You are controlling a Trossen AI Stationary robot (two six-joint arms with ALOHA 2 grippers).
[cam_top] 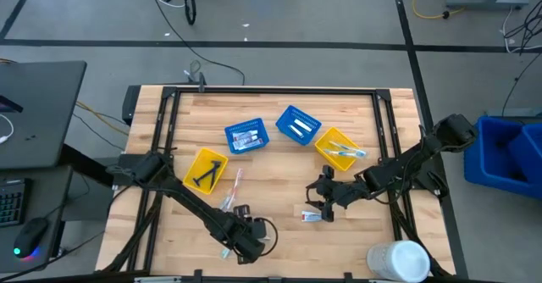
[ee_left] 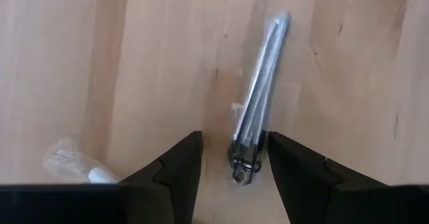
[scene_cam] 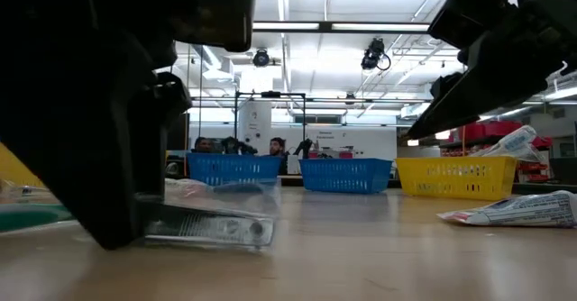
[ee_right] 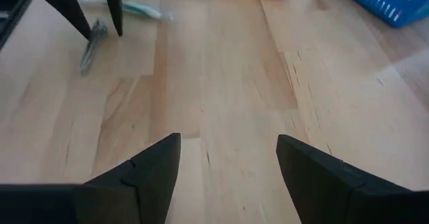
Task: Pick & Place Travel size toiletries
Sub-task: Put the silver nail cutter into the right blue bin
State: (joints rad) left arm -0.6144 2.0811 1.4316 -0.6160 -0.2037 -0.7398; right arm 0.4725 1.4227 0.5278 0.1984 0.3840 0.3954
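Observation:
A slim grey toiletry with a dark head, in a clear wrapper (ee_left: 258, 83), lies flat on the wooden table near its front edge; it also shows in the low view (scene_cam: 212, 227). My left gripper (ee_left: 234, 138) points steeply down over it, open, one finger on each side of the dark head end (ee_left: 242, 163); I cannot tell whether they touch it. In the high view the left gripper (cam_top: 241, 235) is at the front centre. My right gripper (ee_right: 228, 150) hangs open above bare table, near a white tube with red marks (cam_top: 313, 217).
A teal toothbrush (ee_right: 141, 9) lies just beside the left fingers. A pinkish one (cam_top: 232, 190) is farther back. Two yellow baskets (cam_top: 206, 171) (cam_top: 339, 147) and two blue ones (cam_top: 246, 136) (cam_top: 298, 124) stand mid-table. A large white cylinder (cam_top: 398, 260) stands at the front right.

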